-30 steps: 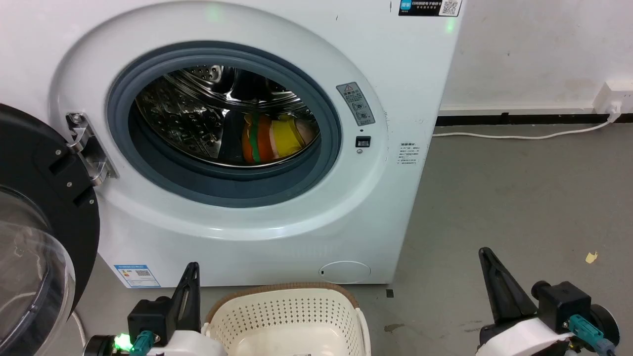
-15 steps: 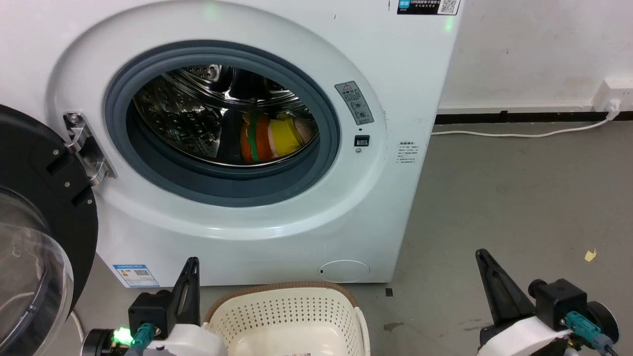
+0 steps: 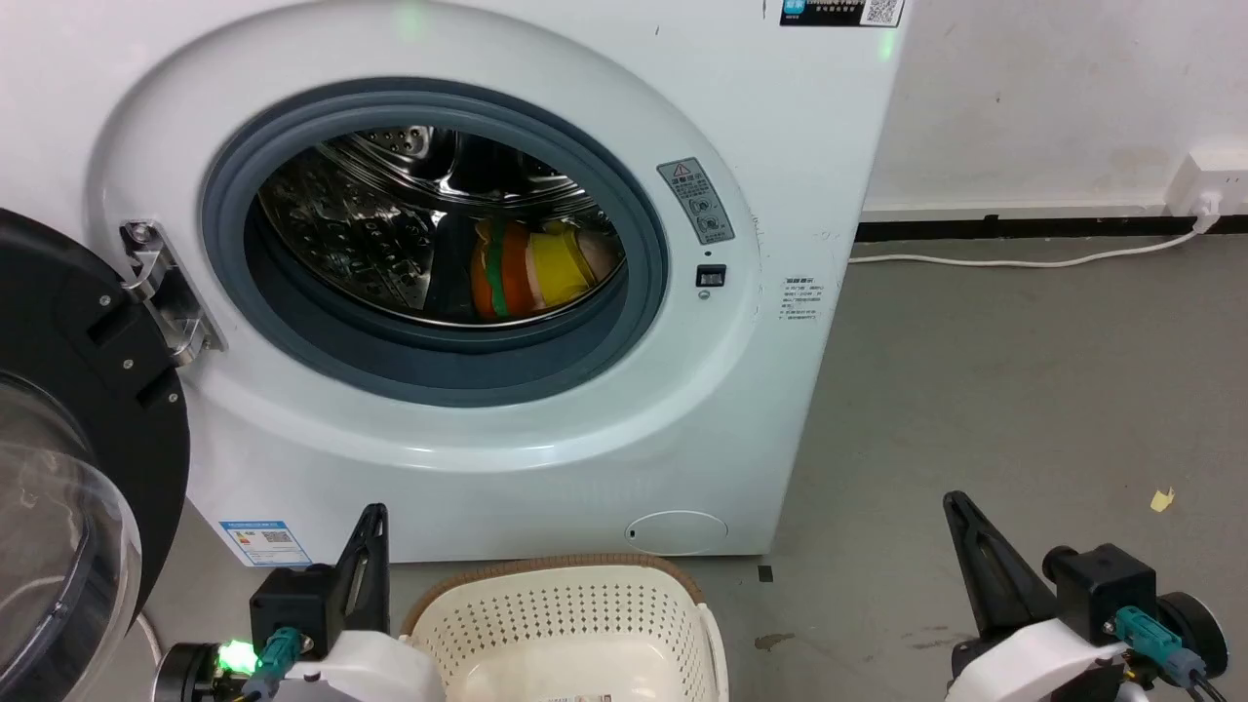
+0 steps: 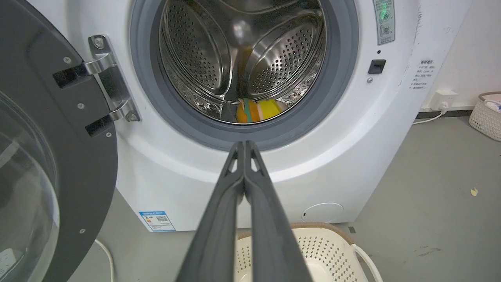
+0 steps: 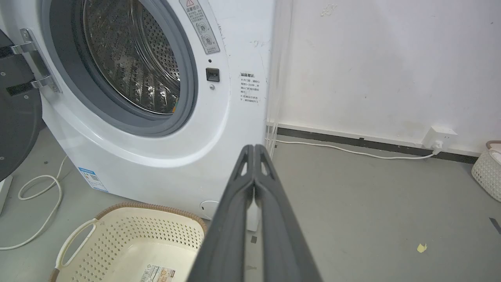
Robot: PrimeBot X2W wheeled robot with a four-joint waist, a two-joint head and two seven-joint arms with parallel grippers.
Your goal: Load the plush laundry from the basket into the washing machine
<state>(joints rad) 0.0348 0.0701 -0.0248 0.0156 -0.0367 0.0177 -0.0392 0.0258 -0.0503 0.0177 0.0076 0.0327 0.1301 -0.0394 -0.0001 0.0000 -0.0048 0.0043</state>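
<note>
A white front-loading washing machine (image 3: pixel 546 468) stood on a grey floor (image 3: pixel 1024 409), its black-framed door (image 3: pixel 88 370) swung wide open to the left. Inside the shiny steel drum, low and toward the right of the round grey-gasketed opening, lay the plush laundry (image 3: pixel 531 268), showing orange, green and yellow parts and a pale peach edge on its right. The cream perforated basket (image 3: pixel 565 609) with a brown rim sat on the floor just in front of the machine, between the two arms, with a printed label on its pale bottom. The left end effector (image 3: pixel 376 511) hung beside the basket's left side, its two dark fingers pressed together on nothing and pointing toward the drum opening. The right end effector (image 3: pixel 954 499) hung well to the right of the basket over the floor, likewise clenched on nothing. A white cable (image 3: pixel 1024 263) ran along the wall base to a wall socket (image 3: pixel 1204 185).
</note>
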